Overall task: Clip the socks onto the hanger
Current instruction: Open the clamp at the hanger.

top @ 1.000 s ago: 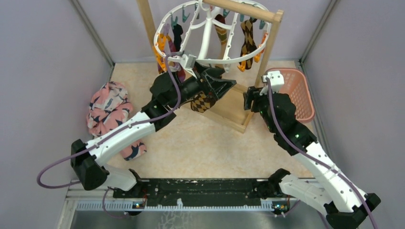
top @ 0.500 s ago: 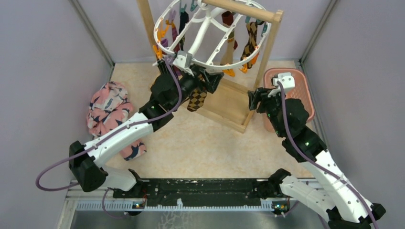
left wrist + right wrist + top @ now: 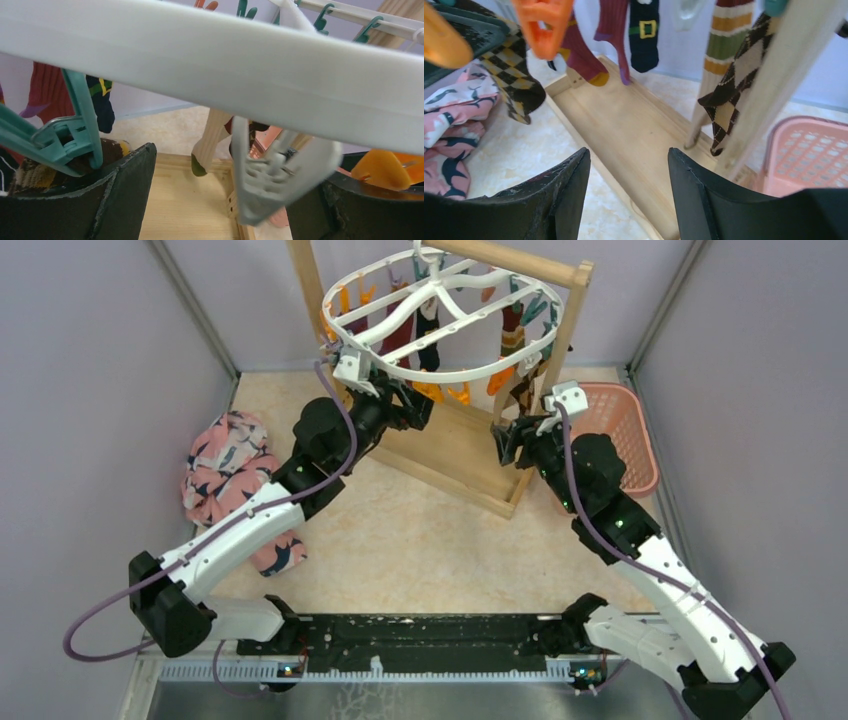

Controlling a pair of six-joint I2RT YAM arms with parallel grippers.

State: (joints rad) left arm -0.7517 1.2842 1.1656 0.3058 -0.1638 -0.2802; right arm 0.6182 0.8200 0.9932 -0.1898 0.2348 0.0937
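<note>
The white oval hanger hangs from the wooden rack with several socks clipped on it. My left gripper is right under its near rim, jaws wide open. A white clip hangs between its fingers. A brown argyle sock lies against the outer side of the left finger, by a teal clip; I cannot tell if the clip grips it. It also shows in the right wrist view. My right gripper is open and empty above the rack's base.
Maroon, black, striped and argyle socks hang ahead of the right gripper. The wooden rack's base lies below. A pink basket stands right, a pink bird-print cloth left.
My left gripper has moved left along the hanger's near rim, and the argyle sock no longer dangles below it. The hanger has swung. My right gripper has shifted left toward the rack.
</note>
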